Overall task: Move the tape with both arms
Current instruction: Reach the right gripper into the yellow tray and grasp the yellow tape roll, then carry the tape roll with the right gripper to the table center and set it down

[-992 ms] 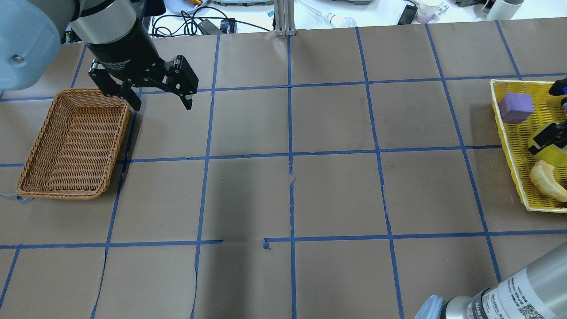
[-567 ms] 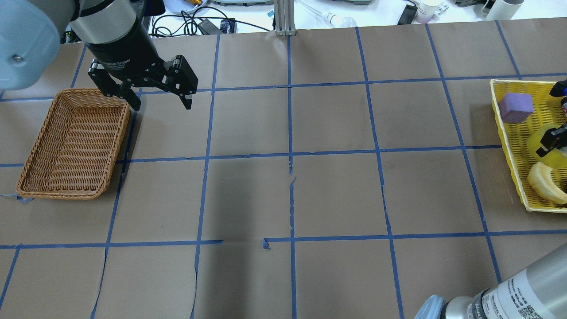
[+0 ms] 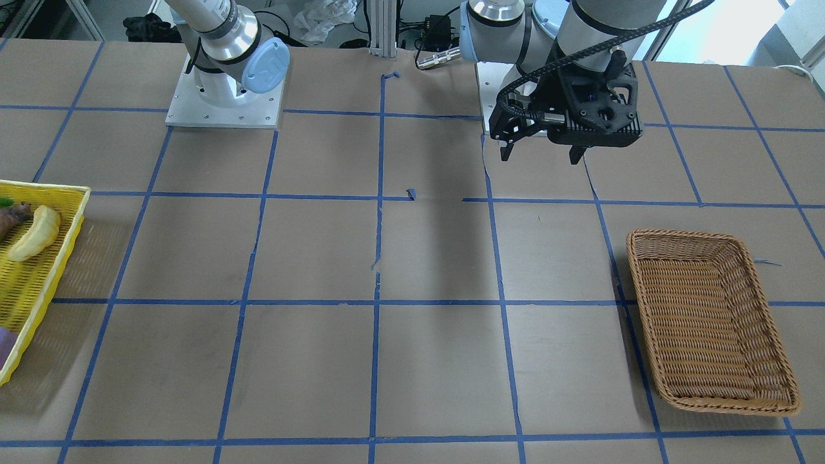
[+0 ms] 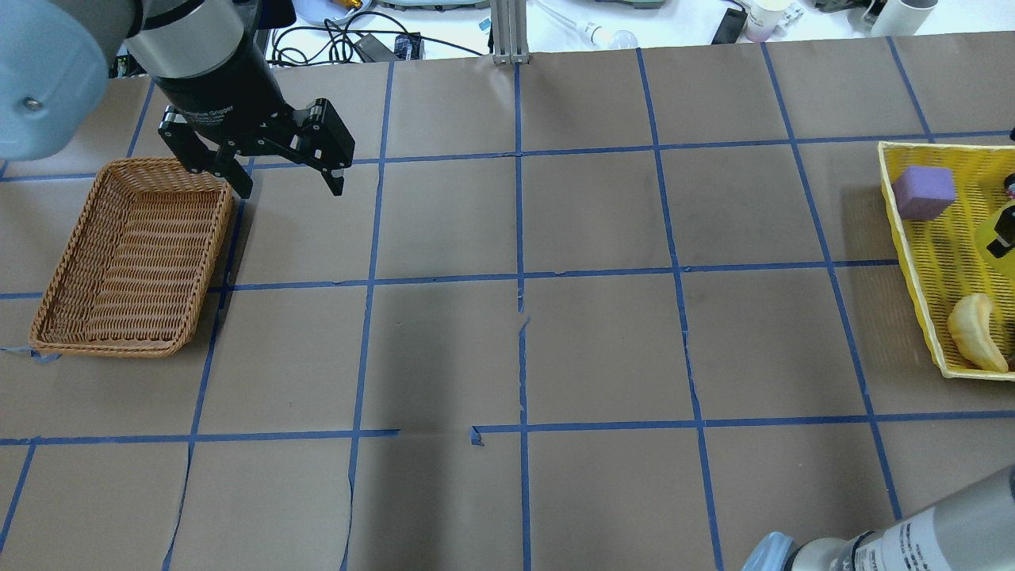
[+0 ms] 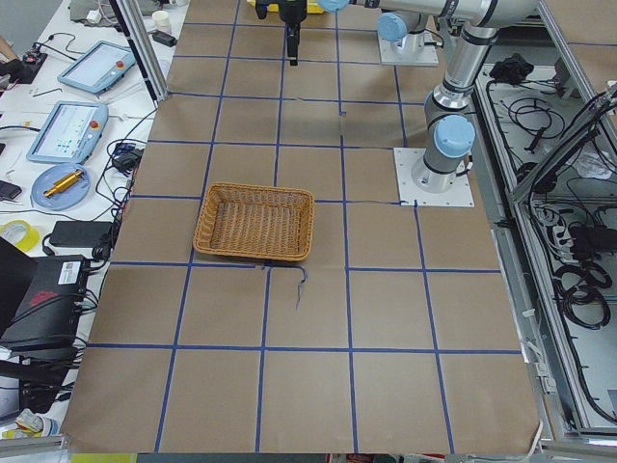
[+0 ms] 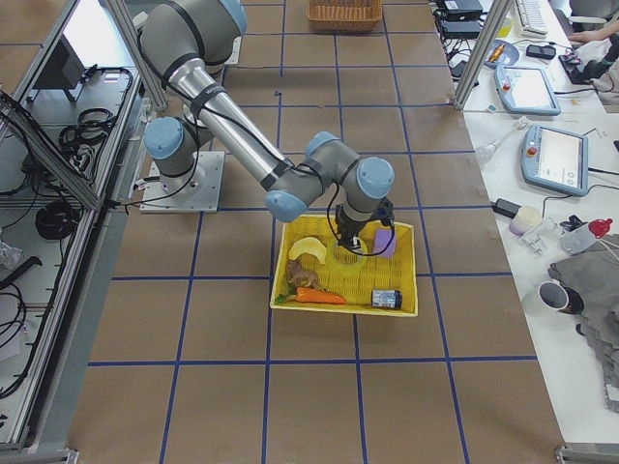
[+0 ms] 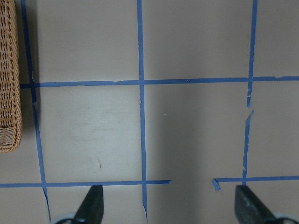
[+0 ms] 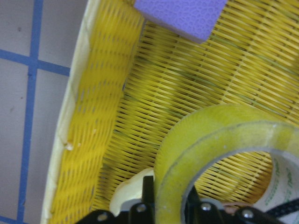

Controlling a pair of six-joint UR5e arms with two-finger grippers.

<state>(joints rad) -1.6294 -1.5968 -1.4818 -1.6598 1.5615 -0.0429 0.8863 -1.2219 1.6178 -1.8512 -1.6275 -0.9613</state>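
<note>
The yellow tape (image 8: 210, 130) fills the right wrist view, its wall pinched between my right gripper's (image 8: 170, 205) fingers over the yellow basket (image 8: 93, 116). In the overhead view only a bit of the tape (image 4: 991, 226) and the right gripper (image 4: 1004, 242) show at the right edge. From the right end of the table, the tape (image 6: 340, 255) sits under the gripper inside the basket (image 6: 343, 311). My left gripper (image 4: 289, 186) is open and empty, hanging above the table past the far right corner of the wicker basket (image 4: 214, 238); it also shows in the front view (image 3: 541, 154).
The yellow basket (image 4: 892, 214) also holds a purple block (image 4: 922, 193), a pale banana (image 4: 974, 331), a carrot (image 6: 311, 296) and a small can (image 6: 387, 299). The empty wicker basket (image 3: 709, 235) stands on the robot's left. Blue tape lines grid the brown table.
My right gripper has moved with the tape toward the overhead view's right edge. The banana has shifted a little in the yellow basket. The left arm has not moved.
</note>
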